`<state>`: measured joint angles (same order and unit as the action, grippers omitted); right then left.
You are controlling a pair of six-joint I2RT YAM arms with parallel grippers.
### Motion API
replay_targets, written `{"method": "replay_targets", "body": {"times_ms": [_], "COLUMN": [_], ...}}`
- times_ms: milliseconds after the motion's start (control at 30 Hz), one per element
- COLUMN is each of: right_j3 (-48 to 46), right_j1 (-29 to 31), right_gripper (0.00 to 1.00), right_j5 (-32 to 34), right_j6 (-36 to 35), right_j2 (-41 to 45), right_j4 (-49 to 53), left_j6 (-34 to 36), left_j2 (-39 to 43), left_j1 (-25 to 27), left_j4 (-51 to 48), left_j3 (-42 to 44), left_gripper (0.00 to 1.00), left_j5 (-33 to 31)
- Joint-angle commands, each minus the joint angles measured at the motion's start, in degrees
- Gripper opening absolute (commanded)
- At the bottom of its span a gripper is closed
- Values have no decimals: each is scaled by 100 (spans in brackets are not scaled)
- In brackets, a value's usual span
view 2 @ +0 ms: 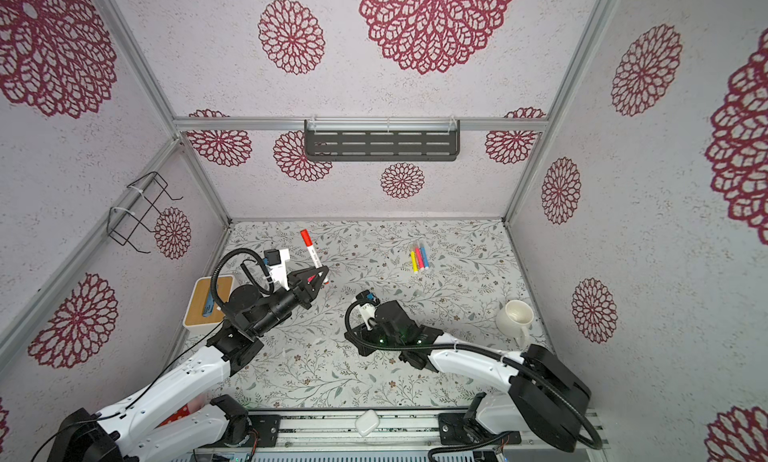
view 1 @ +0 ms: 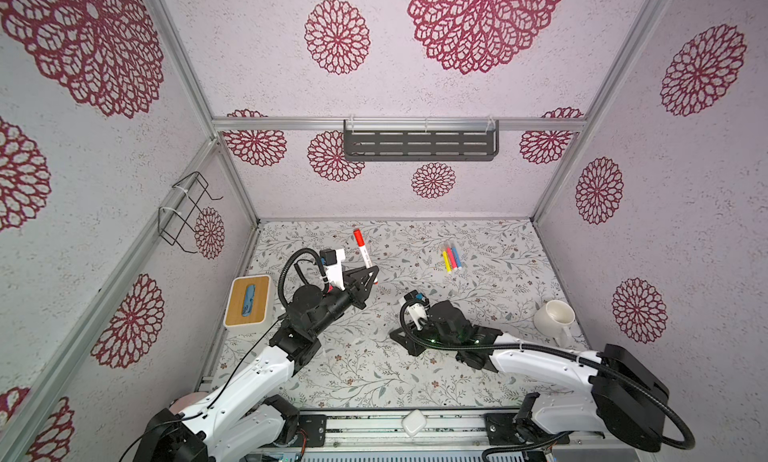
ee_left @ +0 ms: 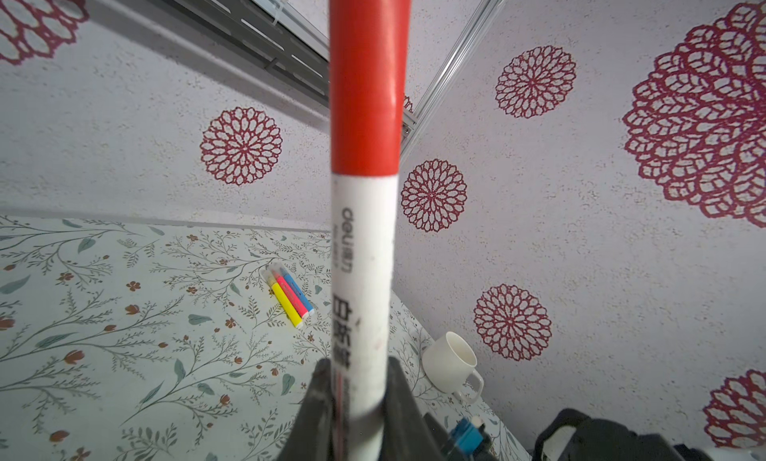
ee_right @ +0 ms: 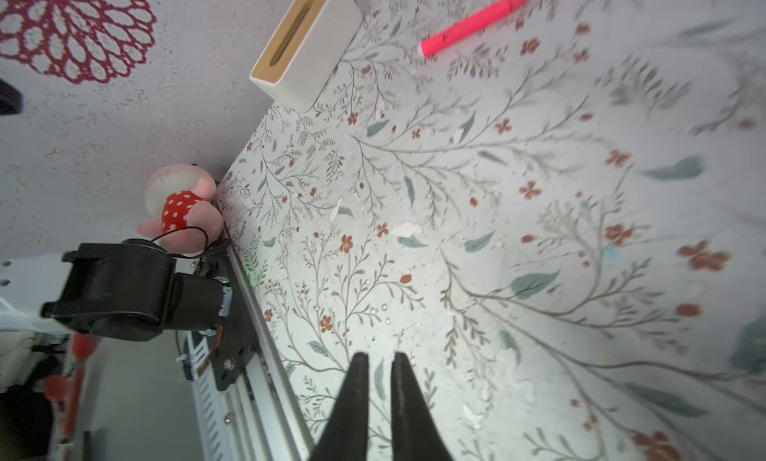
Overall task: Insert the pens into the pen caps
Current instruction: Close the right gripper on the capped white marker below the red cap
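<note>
My left gripper (view 1: 371, 275) (ee_left: 359, 365) is shut on the lower barrel of a thick white pen (view 1: 365, 256) (ee_left: 364, 251), held upright above the mat. A red pen cap (view 1: 357, 235) (ee_left: 367, 77) sits on its top end. Three slim pens, yellow, pink and blue (view 1: 451, 259) (view 2: 419, 258) (ee_left: 290, 297), lie side by side at the back right, with translucent pen caps (view 1: 446, 246) on their far ends. A loose pink pen (ee_right: 476, 22) lies on the mat near the tissue box. My right gripper (view 1: 392, 335) (ee_right: 378, 357) hovers low over bare mat, jaws slightly apart with nothing between them.
A wooden-topped tissue box (view 1: 247, 300) (ee_right: 306, 44) stands at the left edge. A white mug (view 1: 555, 318) (ee_left: 449, 363) stands at the right edge. A pink plush toy (ee_right: 182, 210) sits by the front left corner. A dark shelf (view 1: 419, 142) hangs on the back wall.
</note>
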<state>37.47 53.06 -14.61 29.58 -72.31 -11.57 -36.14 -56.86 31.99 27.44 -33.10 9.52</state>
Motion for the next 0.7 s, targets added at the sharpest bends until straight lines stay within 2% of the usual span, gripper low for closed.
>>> {"method": "replay_targets", "body": {"times_ms": [0, 67, 267, 433, 667], "right_j3": [153, 291, 970, 1635, 2724], "right_j1": [-265, -475, -964, -1120, -1175], "right_gripper": [33, 41, 43, 43, 43], "right_j5": [160, 156, -230, -582, -1184], "right_j6": [-463, -666, -1097, -1267, -1457], "right_j2": [600, 914, 1209, 984, 244], "right_j4": [412, 603, 924, 821, 843], "left_j6": [184, 219, 305, 439, 642], "left_j2": [174, 209, 211, 135, -24], "left_j1": [18, 27, 136, 316, 601], "left_j4": [-205, -272, -336, -465, -696], "left_j3": [15, 6, -12, -95, -240], "left_gripper": [0, 0, 0, 0, 0], "left_j5": [-66, -59, -85, -199, -394]}}
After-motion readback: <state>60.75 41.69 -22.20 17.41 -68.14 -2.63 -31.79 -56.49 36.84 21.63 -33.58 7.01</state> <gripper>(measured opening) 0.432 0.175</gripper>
